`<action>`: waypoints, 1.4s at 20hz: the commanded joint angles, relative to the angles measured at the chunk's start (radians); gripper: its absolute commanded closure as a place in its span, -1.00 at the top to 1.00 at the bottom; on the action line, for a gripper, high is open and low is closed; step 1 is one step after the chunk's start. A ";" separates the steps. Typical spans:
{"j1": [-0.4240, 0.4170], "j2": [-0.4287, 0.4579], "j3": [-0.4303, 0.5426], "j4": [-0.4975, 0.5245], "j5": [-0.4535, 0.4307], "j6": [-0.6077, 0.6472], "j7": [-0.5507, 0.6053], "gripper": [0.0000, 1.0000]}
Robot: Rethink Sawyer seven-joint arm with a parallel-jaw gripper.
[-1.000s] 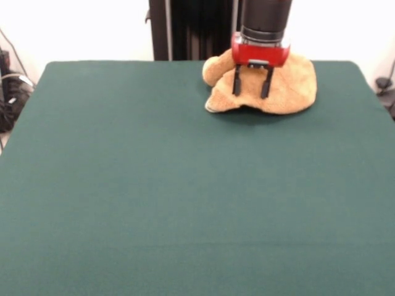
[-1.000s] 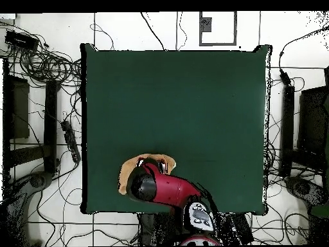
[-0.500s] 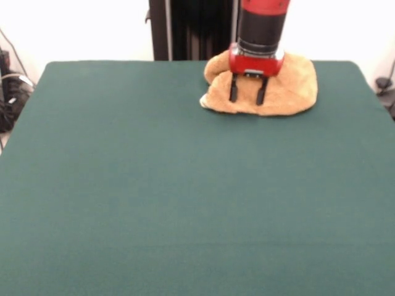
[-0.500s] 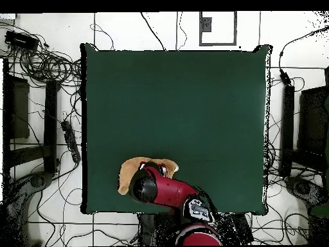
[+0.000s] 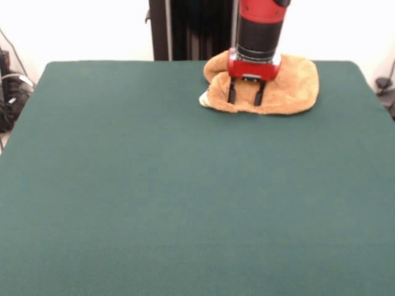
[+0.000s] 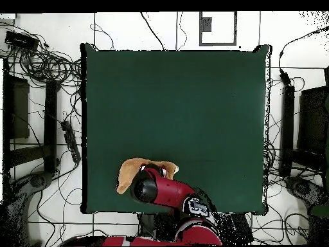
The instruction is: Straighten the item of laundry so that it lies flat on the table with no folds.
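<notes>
My jaws [image 5: 245, 98] hang spread apart over the towel [image 5: 290, 86], clamped on nothing, with both tips low against its front edge. In the front view the towel sits bunched at the far side of the worktop [image 5: 185, 197], close to my pedestal and right of centre. It forms a rumpled mound, wider than it is deep, with one lobe curled over at its left end. What matters for my next move is that most of the cloth lies behind my tips and off to their right in that view, running along the worktop's far edge. I judge that a grip on the near edge could draw the fold out towards the open green. From overhead, my arm [image 6: 164, 190] covers much of the towel [image 6: 128, 173], so I cannot see the folds under it.
</notes>
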 commanded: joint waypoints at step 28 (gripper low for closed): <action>0.125 -0.079 0.077 -0.051 0.148 0.098 0.245 -1.00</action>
